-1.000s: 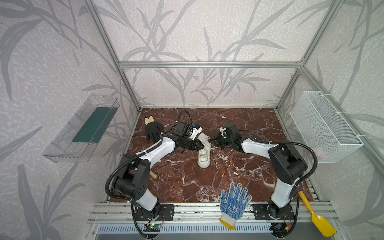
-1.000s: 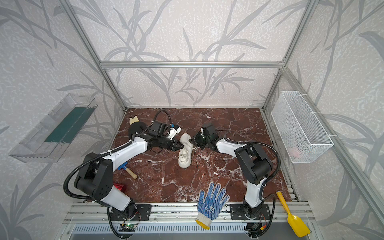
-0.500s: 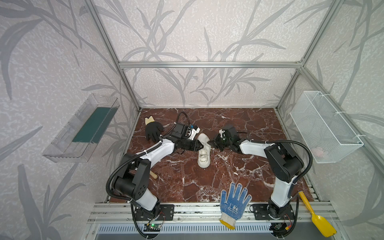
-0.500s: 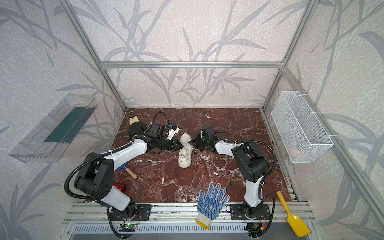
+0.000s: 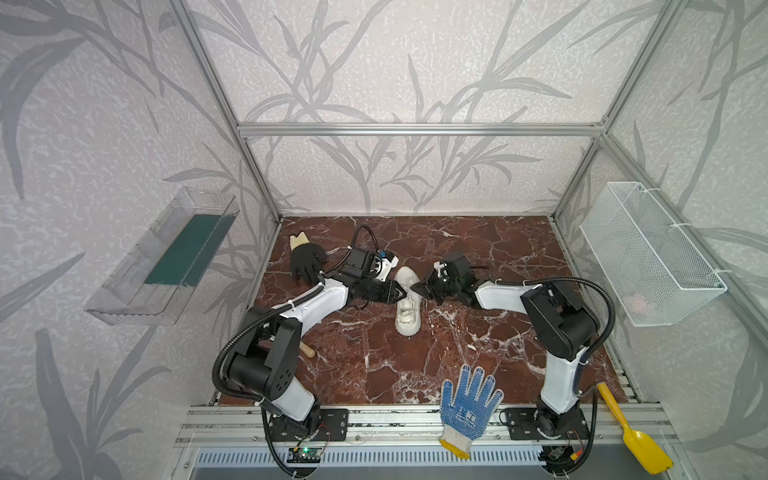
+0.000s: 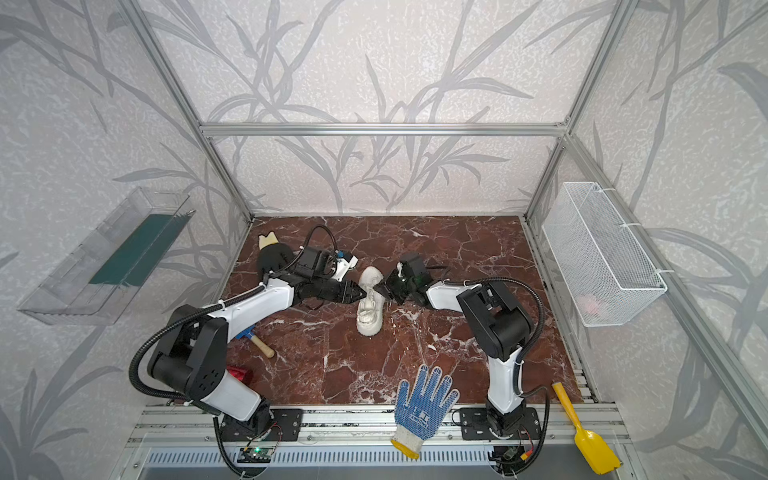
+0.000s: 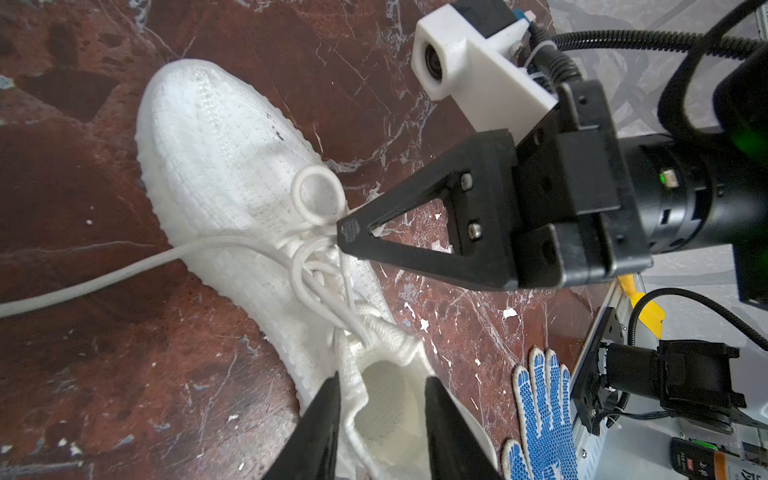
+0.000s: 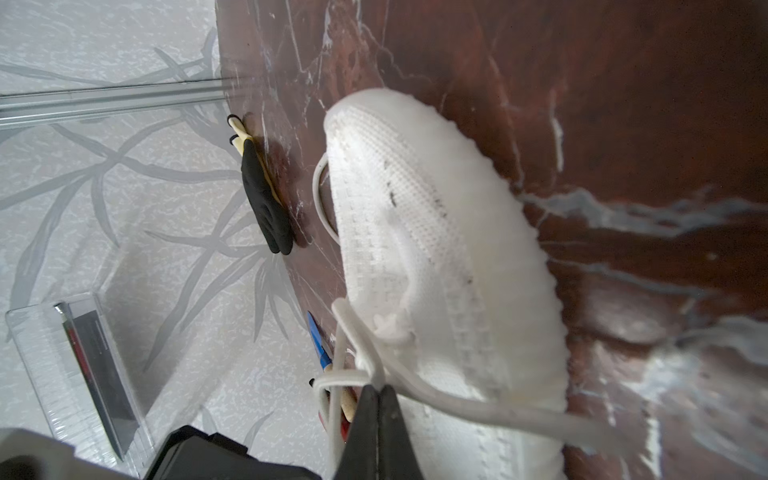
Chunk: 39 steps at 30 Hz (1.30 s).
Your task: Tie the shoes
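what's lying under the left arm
A wooden handle with a blue part pokes out from under the left arm, and a red object shows by its base. The arm covers the rest of both.

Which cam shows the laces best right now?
Left wrist view: the laces are sharp, with one loop and the crossings visible on the sneaker, and the right hand at them. Right wrist view: only a few blurred strands at that hand's tips. In both top views they're too small to trace.
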Each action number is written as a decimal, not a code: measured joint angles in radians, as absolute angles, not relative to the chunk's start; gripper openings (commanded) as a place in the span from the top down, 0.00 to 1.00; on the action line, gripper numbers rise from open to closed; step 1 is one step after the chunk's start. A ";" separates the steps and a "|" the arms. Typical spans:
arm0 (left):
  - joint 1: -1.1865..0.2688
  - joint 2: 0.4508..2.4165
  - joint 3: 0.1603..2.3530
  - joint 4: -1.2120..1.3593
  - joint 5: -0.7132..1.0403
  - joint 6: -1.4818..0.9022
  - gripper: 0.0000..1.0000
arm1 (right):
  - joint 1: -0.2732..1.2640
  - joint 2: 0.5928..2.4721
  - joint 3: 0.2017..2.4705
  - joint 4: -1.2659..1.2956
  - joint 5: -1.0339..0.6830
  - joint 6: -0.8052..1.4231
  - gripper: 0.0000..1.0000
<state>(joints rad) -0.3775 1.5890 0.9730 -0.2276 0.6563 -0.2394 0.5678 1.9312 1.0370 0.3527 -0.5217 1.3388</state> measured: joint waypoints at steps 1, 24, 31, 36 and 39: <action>-0.377 1.589 0.973 -0.228 0.656 -0.239 0.63 | 0.569 1.931 1.037 0.358 -0.525 1.340 1.00; -0.371 1.589 0.962 -0.200 0.657 -0.248 0.62 | 0.570 1.930 0.991 0.422 -0.550 1.369 1.00; -0.371 1.589 0.960 -0.199 0.657 -0.249 0.62 | 0.570 1.929 0.985 0.439 -0.556 1.370 1.00; -0.371 1.589 0.960 -0.191 0.657 -0.258 0.62 | 0.572 1.929 0.985 0.454 -0.564 1.374 1.00; -0.371 1.589 0.960 -0.187 0.657 -0.263 0.62 | 0.575 1.929 0.985 0.467 -0.569 1.379 1.00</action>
